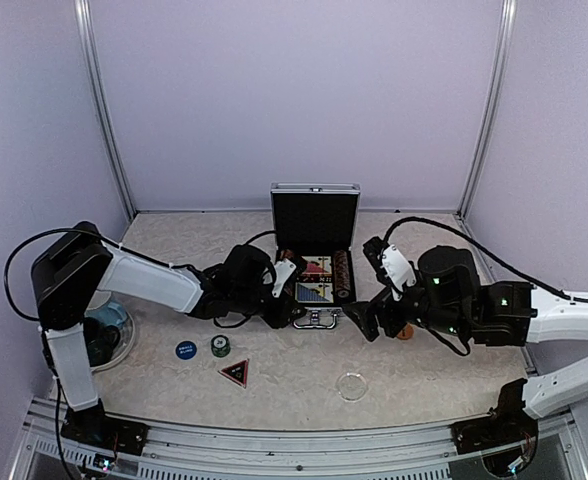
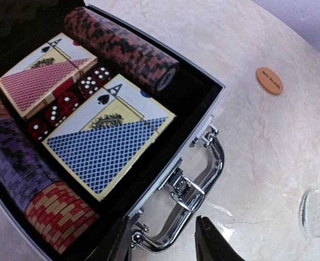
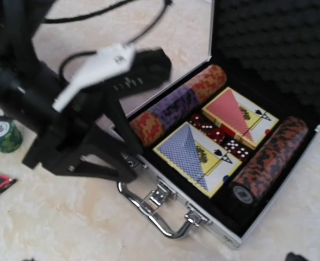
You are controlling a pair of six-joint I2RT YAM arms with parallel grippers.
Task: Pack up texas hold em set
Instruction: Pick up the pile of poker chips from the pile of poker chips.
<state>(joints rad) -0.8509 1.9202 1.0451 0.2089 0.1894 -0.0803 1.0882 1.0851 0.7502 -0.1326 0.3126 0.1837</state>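
Observation:
The silver briefcase (image 1: 315, 291) lies open at the table's middle, its lid (image 1: 315, 218) upright. Inside are a blue deck (image 2: 108, 138), a red deck (image 2: 45, 79), red dice and chip rows (image 2: 122, 46). My left gripper (image 1: 286, 310) is open at the case's front left; in its wrist view the gripper (image 2: 162, 244) straddles the left end of the chrome handle (image 2: 195, 198). My right gripper (image 1: 359, 322) hovers open and empty just right of the handle. A blue button (image 1: 185, 349), a green chip stack (image 1: 220, 345) and the triangle marker (image 1: 234, 372) lie front left. An orange button (image 2: 269, 80) lies right of the case.
A clear round disc (image 1: 352, 386) lies on the table in front of the case. Dark and pale blue cups on a clear plate (image 1: 104, 335) stand at the far left beside the left arm's base. Walls close in the back and sides.

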